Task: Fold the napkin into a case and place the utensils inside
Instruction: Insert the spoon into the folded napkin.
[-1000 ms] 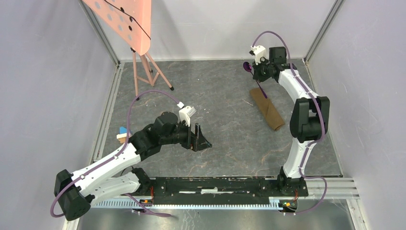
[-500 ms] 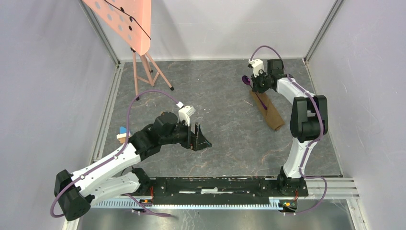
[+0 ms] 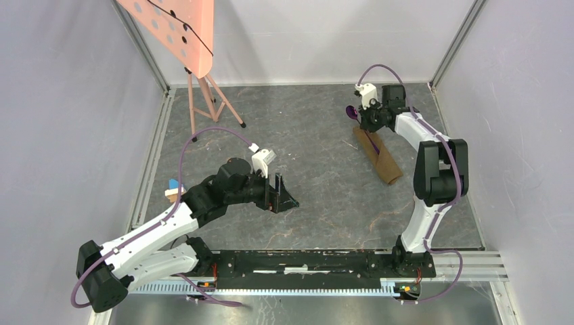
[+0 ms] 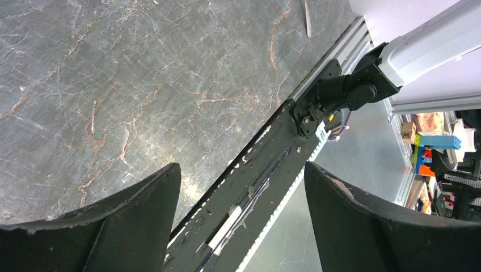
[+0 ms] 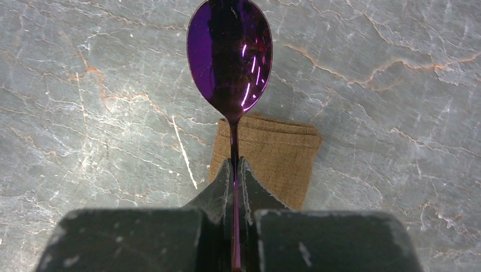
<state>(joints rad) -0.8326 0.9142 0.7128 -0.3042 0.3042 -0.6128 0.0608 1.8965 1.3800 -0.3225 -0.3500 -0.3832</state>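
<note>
The case [image 3: 380,158], a narrow tan-brown folded cloth, lies at the right of the table, slanted. My right gripper [image 3: 366,122] is shut on the purple spoon [image 3: 351,112] just above the case's far end. In the right wrist view the gripper [image 5: 234,165] pinches the thin handle, the spoon's bowl [image 5: 230,54] sticks out past the case's end [image 5: 272,156]. In the top view the handle slants down over the case; I cannot tell if it is inside. My left gripper [image 3: 284,197] is open and empty over the middle of the table [image 4: 243,170]. The end of a silvery utensil is in view on the table near the right arm's base.
A small blue-and-wood block [image 3: 173,189] lies by the left arm. A pink perforated board [image 3: 181,30] stands on a stand [image 3: 206,101] at the back left. The black base rail [image 4: 266,170] runs along the near edge. Walls enclose the table.
My right gripper has come nearer and lower with the spoon, toward the case's far end. The left arm has not moved.
</note>
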